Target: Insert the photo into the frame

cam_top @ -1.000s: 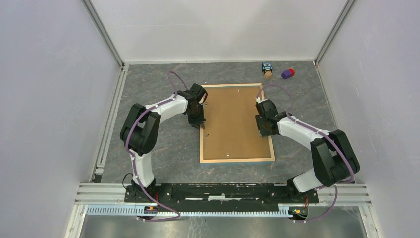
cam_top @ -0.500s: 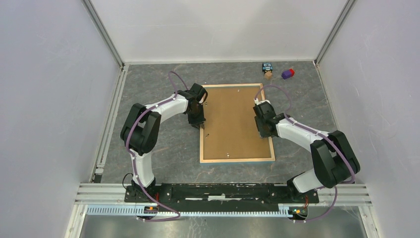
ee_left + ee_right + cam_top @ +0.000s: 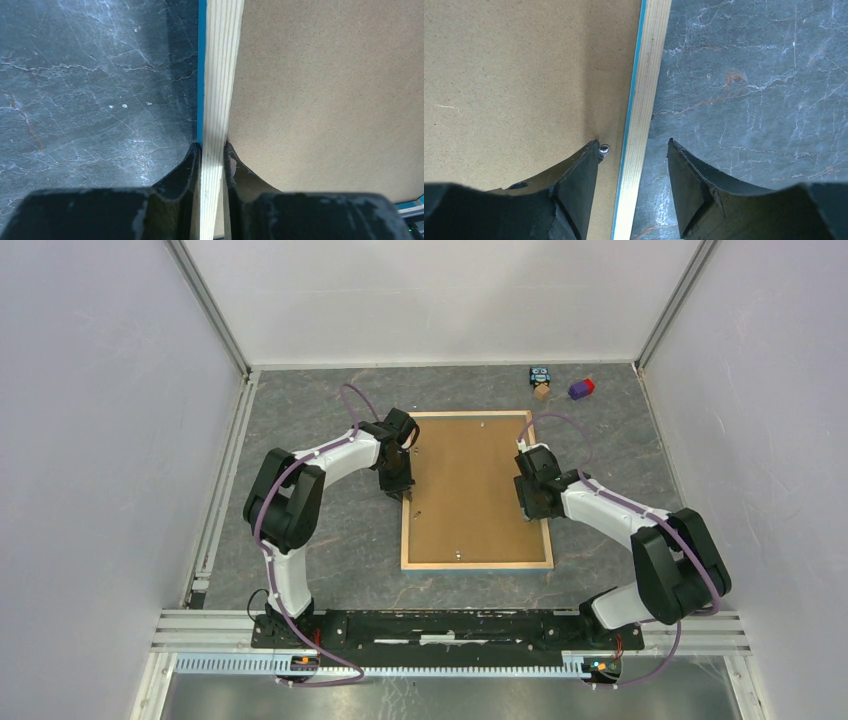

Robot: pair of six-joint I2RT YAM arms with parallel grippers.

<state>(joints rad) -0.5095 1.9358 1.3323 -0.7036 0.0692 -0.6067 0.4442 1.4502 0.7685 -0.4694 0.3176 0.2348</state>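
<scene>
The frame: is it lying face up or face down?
Face down: the frame shows its pale wood back, brown backing board uppermost, and only a blue sliver at its edges.

The right gripper (image 3: 633, 145) has two black fingers (image 3: 574, 190), and they stand apart. The frame (image 3: 644, 100) shows as a thin strip of pale wood with a blue line down its left side. The strip runs up between the fingers, and there is a gap on both sides of it. The left finger is over the brown board (image 3: 514, 65), just beside a small shiny metal bit (image 3: 604, 148). The right finger is over the grey table (image 3: 764, 75), which has thin white lines on it.
</scene>
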